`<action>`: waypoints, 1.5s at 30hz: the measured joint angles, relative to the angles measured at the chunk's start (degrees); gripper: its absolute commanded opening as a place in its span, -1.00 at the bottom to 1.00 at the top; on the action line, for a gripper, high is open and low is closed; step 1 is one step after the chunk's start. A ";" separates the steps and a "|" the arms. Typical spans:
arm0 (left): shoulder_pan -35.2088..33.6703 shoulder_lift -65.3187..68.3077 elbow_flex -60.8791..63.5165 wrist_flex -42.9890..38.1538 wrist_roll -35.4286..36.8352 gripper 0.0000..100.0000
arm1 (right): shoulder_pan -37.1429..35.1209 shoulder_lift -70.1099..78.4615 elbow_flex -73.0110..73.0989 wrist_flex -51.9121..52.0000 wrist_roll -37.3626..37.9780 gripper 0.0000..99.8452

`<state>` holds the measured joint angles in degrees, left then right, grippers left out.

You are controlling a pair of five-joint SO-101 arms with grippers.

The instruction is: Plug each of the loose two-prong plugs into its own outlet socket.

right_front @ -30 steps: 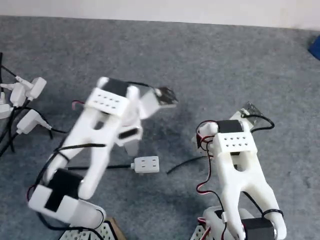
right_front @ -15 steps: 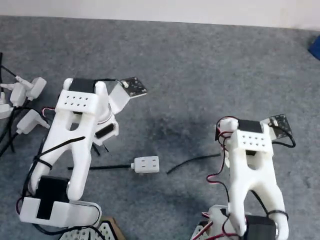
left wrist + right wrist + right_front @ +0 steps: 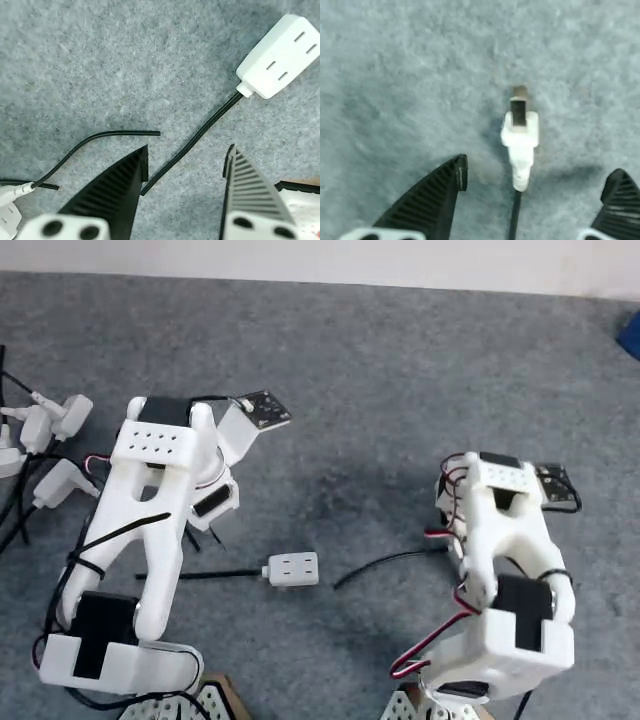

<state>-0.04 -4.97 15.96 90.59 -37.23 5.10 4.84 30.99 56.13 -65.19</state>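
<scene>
A white outlet block [image 3: 293, 569] with slotted sockets lies on the grey carpet between the two arms, and its black cord runs off to the left. The outlet block [image 3: 277, 56] lies ahead of my left gripper [image 3: 188, 150], which is open above that cord with nothing between its fingers. A white two-prong plug [image 3: 520, 132] on a black cord lies flat, prongs pointing away from my right gripper [image 3: 540, 170]. That gripper is open just behind the plug and astride its cord. A thin black cord [image 3: 385, 562] leads under the right arm [image 3: 500, 530].
Several more white plugs [image 3: 55, 420] with tangled black cords lie at the far left edge, and another plug [image 3: 7, 212] lies close to my left gripper. A loose cord end [image 3: 125, 134] is nearby. A blue object [image 3: 632, 335] sits at the right edge.
The left arm swung left, away from the middle, then held still. The right arm shifted right and lowered its gripper to the carpet, its wrist now pointing down.
</scene>
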 measured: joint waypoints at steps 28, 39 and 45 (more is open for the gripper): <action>0.00 0.00 0.00 1.67 0.00 -0.49 | 0.53 5.80 -3.78 3.60 1.85 -0.90; 0.00 0.00 0.00 1.67 0.00 -0.49 | 0.62 7.12 -3.69 5.27 2.02 -0.98; 0.00 0.00 0.00 1.67 0.00 -0.49 | 0.53 7.82 -10.99 16.97 2.02 -0.97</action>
<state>-0.04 -4.97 15.96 92.26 -37.23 5.63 12.66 20.00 73.10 -63.16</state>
